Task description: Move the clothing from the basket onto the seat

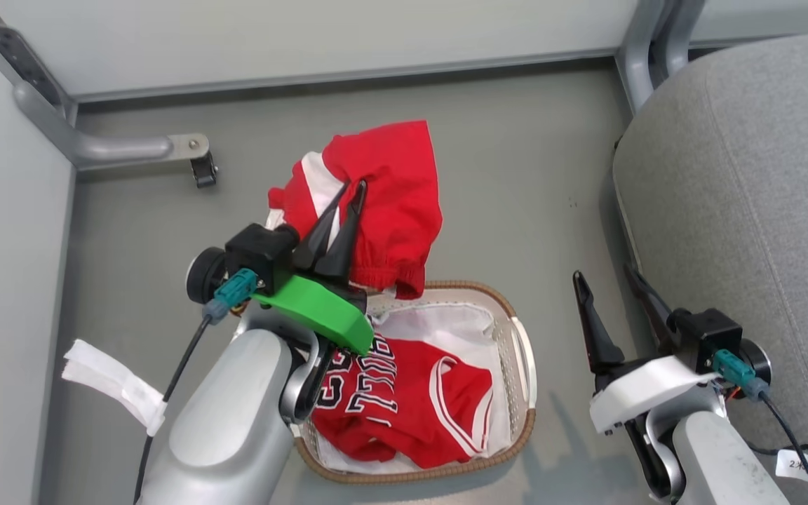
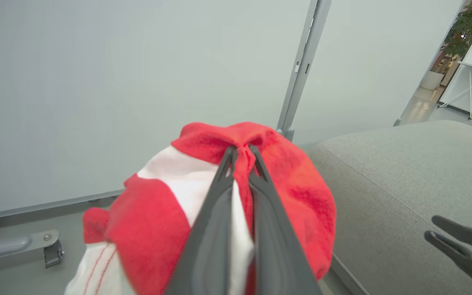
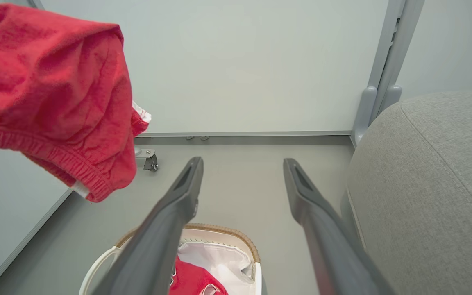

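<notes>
basket (image 1: 524, 365): our landmark. Oval, pale, with a brown woven rim. It stands on the grey floor (image 1: 509, 161) between the two arms.
left gripper (image 1: 353, 186): fingers pressed together on a fold of red cloth, pinching the shorts. We see it raised above the basket's far-left rim, fingers pointing away from us.
shorts (image 1: 397, 203): out of the basket, hanging bunched from the left gripper over the basket's far edge. The white stripe lies left of the fingers and the elastic waistband hangs lowest. In the right wrist view we see floor between waistband and rim.
jersey (image 1: 404, 403): inside the basket, crumpled on the liner sheet, toward the near-left part. Black-and-white lettering faces up. Its left edge is hidden behind the left forearm (image 1: 229, 428).
liner sheet (image 1: 439, 324): white, inside the basket under the jersey, bare at the far end.
right gripper (image 1: 604, 275): fingers spread wide, nothing between them. It is right of the basket and apart from it, between the basket and the seat.
seat (image 1: 755, 182): large grey cushion, right of the basket, beyond the right gripper. We note a rounded edge and a stitched seam.
metal foot (image 1: 130, 147): grey bar with a small caster, on the floor beyond the basket to the far left, well apart from it.
wall panel (image 1: 306, 35): pale, standing beyond the basket's far side.
</notes>
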Controlling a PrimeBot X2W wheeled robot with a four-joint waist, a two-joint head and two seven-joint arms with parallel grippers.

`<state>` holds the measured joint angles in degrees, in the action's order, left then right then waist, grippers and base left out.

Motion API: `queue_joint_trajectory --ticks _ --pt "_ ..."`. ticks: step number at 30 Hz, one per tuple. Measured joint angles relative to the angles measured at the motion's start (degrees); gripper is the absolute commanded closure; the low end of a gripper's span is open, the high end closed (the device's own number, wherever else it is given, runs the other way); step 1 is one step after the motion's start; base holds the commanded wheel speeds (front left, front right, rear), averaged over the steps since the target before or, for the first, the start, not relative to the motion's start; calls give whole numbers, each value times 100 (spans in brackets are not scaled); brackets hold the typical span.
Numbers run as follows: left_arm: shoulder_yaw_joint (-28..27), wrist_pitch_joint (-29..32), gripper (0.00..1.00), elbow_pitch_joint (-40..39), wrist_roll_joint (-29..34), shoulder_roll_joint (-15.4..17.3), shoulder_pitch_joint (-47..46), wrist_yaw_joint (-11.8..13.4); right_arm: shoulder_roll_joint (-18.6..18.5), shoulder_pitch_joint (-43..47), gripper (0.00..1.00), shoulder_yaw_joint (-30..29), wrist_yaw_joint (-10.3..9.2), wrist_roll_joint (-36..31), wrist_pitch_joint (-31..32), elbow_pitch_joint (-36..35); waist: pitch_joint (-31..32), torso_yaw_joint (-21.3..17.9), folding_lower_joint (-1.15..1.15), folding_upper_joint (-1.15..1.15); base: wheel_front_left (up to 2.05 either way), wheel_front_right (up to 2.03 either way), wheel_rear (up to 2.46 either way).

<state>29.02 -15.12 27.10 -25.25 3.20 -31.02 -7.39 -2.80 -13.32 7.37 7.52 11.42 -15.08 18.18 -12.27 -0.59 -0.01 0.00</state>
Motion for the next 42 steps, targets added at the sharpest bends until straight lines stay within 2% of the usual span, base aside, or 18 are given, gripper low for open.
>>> queue_joint_trajectory --ticks 10,19,33,37,42 --pt "-338 0 100 -993 88 -21 -3 -1 -1 317 0 96 0 48 0 131 526 59 0 0 0 0 0" --pt "-336 0 100 -1152 119 -24 118 -1 -7 356 0 238 0 113 0 129 638 31 0 0 0 0 0" --pt "-31 0 100 -1154 11 -30 222 -1 -123 -916 0 1482 0 784 0 -961 491 119 0 0 0 0 0" --pt "69 0 100 -1154 -30 -31 226 -1 -120 -1219 0 1744 0 965 0 -827 469 171 0 0 0 0 0" --pt "222 0 100 -1165 -134 -30 227 -1 -111 -1444 0 2042 -1 1144 -1 -272 447 257 0 0 0 0 0"
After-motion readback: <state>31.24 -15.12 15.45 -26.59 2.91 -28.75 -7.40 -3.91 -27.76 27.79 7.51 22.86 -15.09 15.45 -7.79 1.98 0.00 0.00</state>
